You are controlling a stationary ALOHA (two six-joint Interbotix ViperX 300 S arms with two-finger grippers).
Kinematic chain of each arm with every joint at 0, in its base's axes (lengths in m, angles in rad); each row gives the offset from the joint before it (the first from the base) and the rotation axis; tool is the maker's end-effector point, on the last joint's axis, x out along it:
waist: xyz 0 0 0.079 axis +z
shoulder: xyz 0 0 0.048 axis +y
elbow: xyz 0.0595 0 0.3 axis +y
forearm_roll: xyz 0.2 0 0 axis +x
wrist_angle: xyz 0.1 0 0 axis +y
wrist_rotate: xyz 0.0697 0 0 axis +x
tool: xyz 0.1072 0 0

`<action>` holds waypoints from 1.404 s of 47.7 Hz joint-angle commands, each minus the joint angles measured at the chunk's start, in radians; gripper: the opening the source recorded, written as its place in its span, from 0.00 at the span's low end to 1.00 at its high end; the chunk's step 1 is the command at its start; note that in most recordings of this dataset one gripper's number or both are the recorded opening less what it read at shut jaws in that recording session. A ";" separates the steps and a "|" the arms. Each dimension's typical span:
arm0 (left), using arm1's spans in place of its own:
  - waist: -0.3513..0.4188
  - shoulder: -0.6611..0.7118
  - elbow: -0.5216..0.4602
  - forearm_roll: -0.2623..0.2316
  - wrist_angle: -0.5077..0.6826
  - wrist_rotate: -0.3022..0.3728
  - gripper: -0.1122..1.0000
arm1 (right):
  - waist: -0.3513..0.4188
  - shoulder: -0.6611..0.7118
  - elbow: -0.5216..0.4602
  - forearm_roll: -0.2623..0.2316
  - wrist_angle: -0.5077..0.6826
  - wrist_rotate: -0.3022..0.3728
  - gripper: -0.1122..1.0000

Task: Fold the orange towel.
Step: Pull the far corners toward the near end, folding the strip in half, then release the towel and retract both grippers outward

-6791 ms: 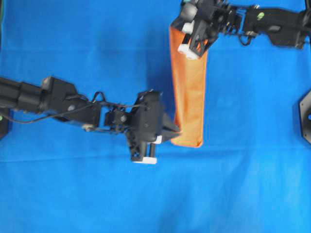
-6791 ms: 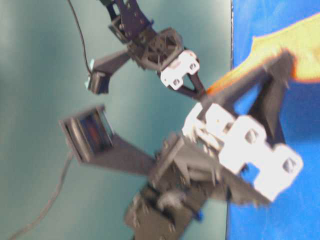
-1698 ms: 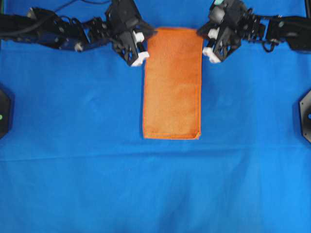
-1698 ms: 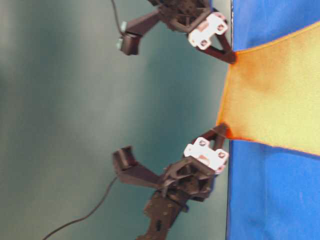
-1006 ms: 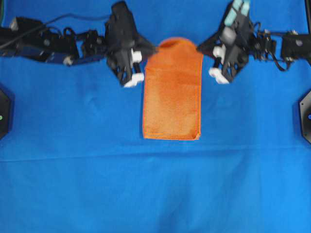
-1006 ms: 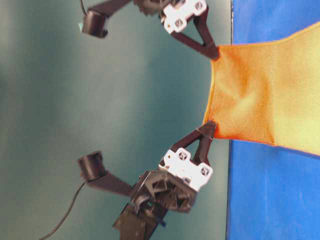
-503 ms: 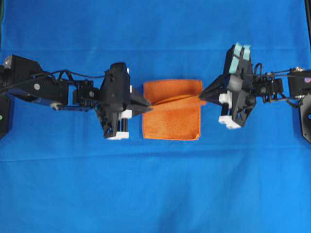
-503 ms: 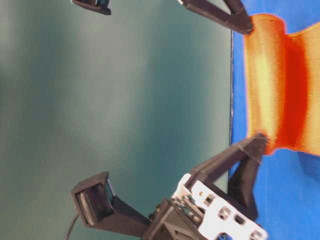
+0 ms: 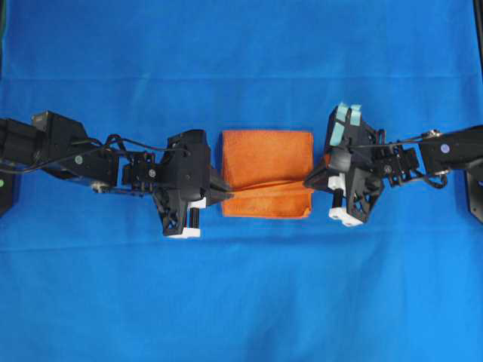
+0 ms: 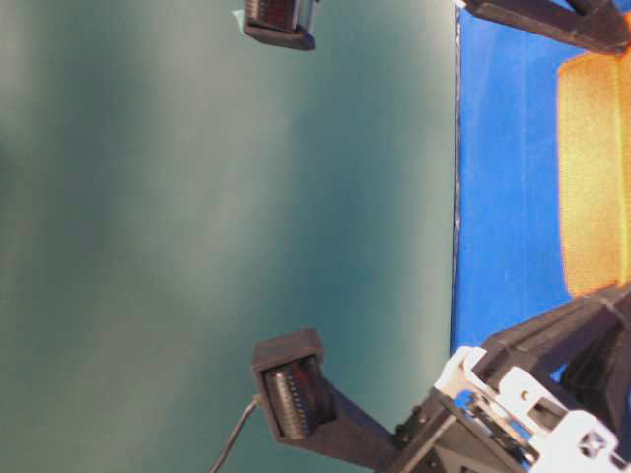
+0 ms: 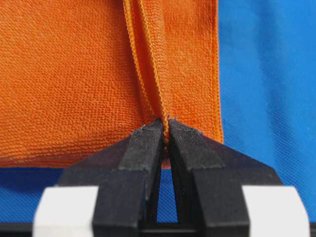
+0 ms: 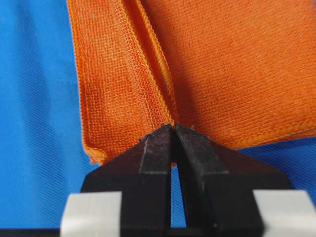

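The orange towel lies folded into a short rectangle at the middle of the blue cloth. Its upper layer is drawn forward over the lower one, and the layer's front hem runs taut between the two grippers, short of the front edge. My left gripper is shut on the hem's left corner, and the orange towel fills the left wrist view beyond the pinching left gripper. My right gripper is shut on the right corner, seen close as right gripper nipping the orange towel. The table-level view shows part of the orange towel at its right edge.
A blue cloth covers the whole table. A black arm base sits at the right edge, another at the left edge. A teal wall fills the table-level view, with a wrist camera in the foreground.
Both grippers have carried the towel's far end forward over the near half and come lower; the lifted layer now lies nearly flat, its hem closer to the front edge.
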 commanded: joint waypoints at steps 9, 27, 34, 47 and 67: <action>-0.012 -0.008 -0.011 0.000 -0.006 0.000 0.12 | 0.012 0.009 -0.028 0.015 -0.006 -0.003 0.13; -0.012 -0.046 -0.011 0.000 0.020 0.008 0.65 | 0.055 -0.025 -0.071 0.026 0.035 -0.005 0.63; -0.012 -0.129 -0.003 0.000 0.092 0.017 0.63 | 0.074 -0.117 -0.075 0.023 0.121 -0.005 0.59; -0.012 -0.390 0.049 0.000 0.245 0.015 0.63 | 0.081 -0.357 -0.041 0.002 0.253 -0.017 0.59; 0.003 -0.784 0.304 0.002 0.176 0.020 0.63 | 0.080 -0.770 0.110 -0.080 0.319 -0.017 0.59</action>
